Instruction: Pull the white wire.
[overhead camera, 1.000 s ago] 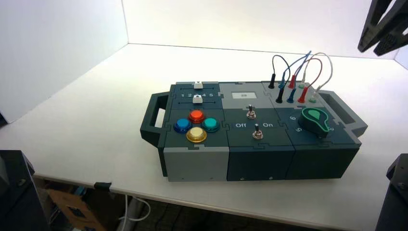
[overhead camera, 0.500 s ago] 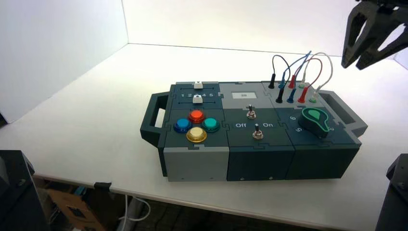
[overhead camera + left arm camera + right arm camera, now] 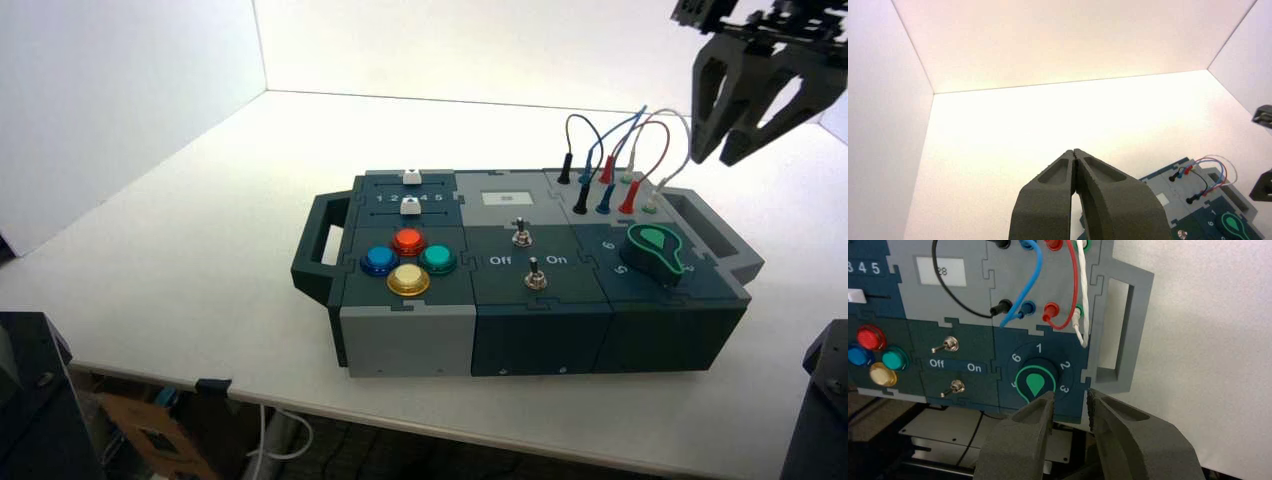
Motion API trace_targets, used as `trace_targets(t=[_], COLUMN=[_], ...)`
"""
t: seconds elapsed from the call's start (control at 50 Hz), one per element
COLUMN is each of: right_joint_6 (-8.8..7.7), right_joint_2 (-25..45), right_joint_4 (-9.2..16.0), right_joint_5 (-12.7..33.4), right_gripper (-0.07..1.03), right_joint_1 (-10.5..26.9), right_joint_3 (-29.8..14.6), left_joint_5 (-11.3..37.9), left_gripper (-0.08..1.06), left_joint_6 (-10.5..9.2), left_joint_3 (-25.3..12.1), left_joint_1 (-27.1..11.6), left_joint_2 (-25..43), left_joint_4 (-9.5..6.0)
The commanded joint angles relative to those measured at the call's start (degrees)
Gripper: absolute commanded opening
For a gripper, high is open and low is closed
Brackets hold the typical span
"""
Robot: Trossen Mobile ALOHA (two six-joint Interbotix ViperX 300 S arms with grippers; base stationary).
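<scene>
White flat tabletop (image 3: 180,240); black right gripper (image 3: 725,160) wide, beside thin white arching wire (image 3: 687,133); straddle arch, then grip squarely.

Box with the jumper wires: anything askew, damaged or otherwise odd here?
Nothing stands out: the white wire arches between its two sockets, plugged in at both ends like the red one, and the box shows no visible damage.

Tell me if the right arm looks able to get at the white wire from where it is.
Probably yes: the right hand hangs open above the box's right end, and the white wire arches at the outer edge, with nothing seen between them.
</scene>
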Motion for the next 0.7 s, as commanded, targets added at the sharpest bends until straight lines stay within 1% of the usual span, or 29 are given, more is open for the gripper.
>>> trace_targets(t=[0.02,0.26,0.56,0.7], right_joint_6=[-0.62,-1.76,-3.16,-3.78], right_joint_2=[1.58,6.68,12.22,14.77], right_joint_4=[0.26,0.26,0.26,0.26], right_joint_5=[-0.09,0.00,-0.09,-0.26], right_gripper=[0.37,0.37,0.37,0.37], right_joint_1=[-0.26,-0.26,-0.26,-0.26], right_joint_3=[-2.72,-5.54,-5.27,-5.98], left_joint_5=[-0.62,-0.70,-0.70,-0.62], left_gripper=[-0.03,-0.03,-0.03,-0.03], left_joint_6=[0.44,0.88,1.14,1.23], left_joint_3=[-1.67,-1.58,-1.85,-2.02], left_joint_1=[0.00,0.09,0.09,0.00], left_joint_2=[0.35,1.23,1.58,1.67], left_joint_4=[0.00,0.00,0.09,0.09])
